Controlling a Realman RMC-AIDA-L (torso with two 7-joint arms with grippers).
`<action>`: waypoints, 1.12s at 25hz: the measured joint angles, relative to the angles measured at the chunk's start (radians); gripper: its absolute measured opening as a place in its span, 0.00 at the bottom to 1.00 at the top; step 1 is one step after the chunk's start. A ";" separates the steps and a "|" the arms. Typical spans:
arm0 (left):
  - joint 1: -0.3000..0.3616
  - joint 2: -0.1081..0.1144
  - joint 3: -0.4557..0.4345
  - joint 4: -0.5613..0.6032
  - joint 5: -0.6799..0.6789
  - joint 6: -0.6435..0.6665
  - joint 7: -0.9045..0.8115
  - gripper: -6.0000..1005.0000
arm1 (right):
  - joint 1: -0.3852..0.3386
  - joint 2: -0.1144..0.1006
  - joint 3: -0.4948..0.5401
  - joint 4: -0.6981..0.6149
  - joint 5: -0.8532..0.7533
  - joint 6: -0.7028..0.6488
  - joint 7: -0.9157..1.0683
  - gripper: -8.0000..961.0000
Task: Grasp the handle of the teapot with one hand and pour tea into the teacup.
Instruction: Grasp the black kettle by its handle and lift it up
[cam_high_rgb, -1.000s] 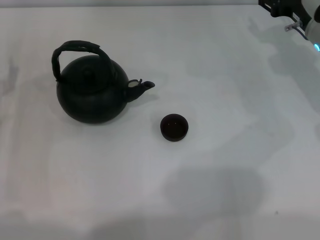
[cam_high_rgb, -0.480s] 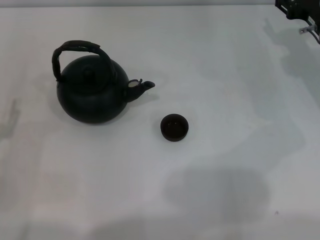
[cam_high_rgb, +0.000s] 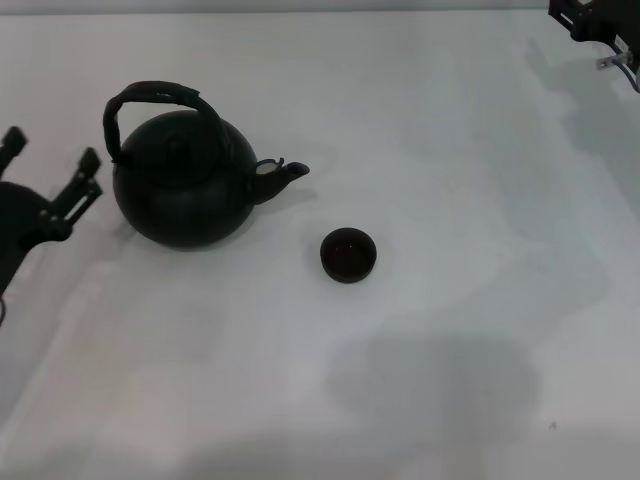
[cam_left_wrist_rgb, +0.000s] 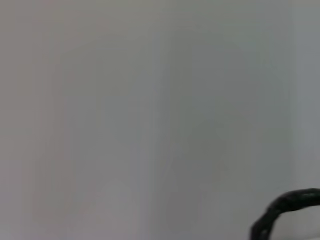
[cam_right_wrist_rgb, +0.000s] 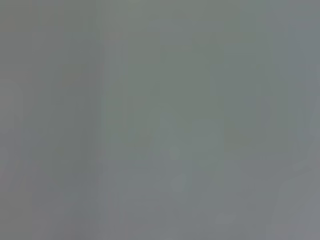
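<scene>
Approach step, nothing grasped: left hand (cam_high_rgb: 50, 170), fingers apart and empty, beside the teapot (cam_high_rgb: 185, 190) on the counter (cam_high_rgb: 450, 150), teacup (cam_high_rgb: 348, 254) near its spout; right hand (cam_high_rgb: 590, 20) parked far off, state indiscernible; next move likely requires closing on the handle (cam_high_rgb: 150, 95).

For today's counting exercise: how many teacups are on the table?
1. The teacup stands alone on the white table, just beyond the teapot spout; none seems hidden.

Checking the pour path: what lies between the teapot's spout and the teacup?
Only bare table lies between teapot and teacup, in the head view.
</scene>
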 joint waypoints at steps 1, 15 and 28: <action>-0.007 0.000 0.007 0.001 0.005 -0.004 0.000 0.88 | 0.000 0.000 0.000 0.000 0.000 0.000 0.000 0.87; -0.055 0.002 0.028 0.064 0.020 -0.126 0.002 0.87 | -0.007 0.000 0.000 0.003 0.000 0.008 0.013 0.87; -0.085 -0.002 0.031 0.069 0.021 -0.176 0.027 0.64 | -0.005 0.000 0.000 0.015 0.000 0.015 0.038 0.87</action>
